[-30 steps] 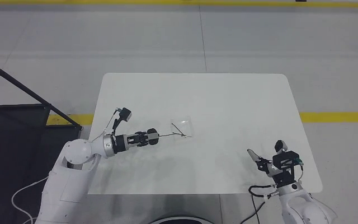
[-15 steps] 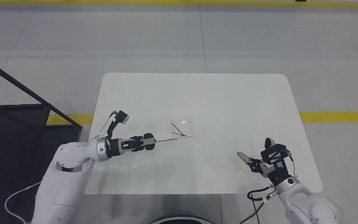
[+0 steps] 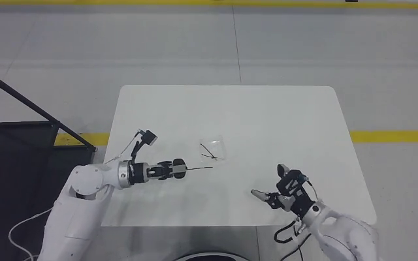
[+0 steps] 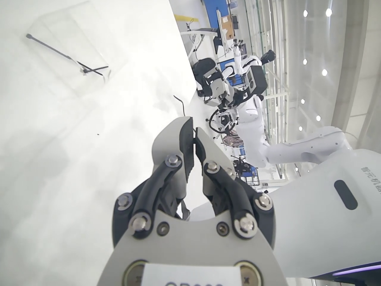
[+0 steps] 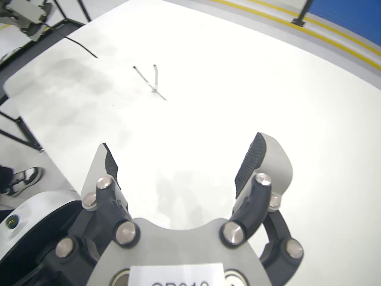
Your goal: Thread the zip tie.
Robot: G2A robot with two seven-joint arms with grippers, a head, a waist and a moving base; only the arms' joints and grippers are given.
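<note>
Left gripper (image 4: pixel 195 133): fingers pinched flat on one end of the zip tie (image 3: pixel 200 168), so the strap sticks out level above the tabletop (image 3: pixel 274 117), pointing toward the clear pouch (image 4: pixel 68 25) just beyond its tip. Two loose ties (image 4: pixel 50 47) lie crossed on that pouch. Right gripper (image 5: pixel 184 162): fingers spread wide, holding nothing, high over the near edge, well apart from the strap. Handling judgement: the tie is very light, thin and springy, with a slick plastic surface, so it will bend and twist under any side load. It is best pinched across the flat of the strap close to the end being worked, the free length kept short. Hard to make out — which end is clamped, head or tail; the fingers hide it. The free tip shows a small curl; it is well clear of the tabletop.
</note>
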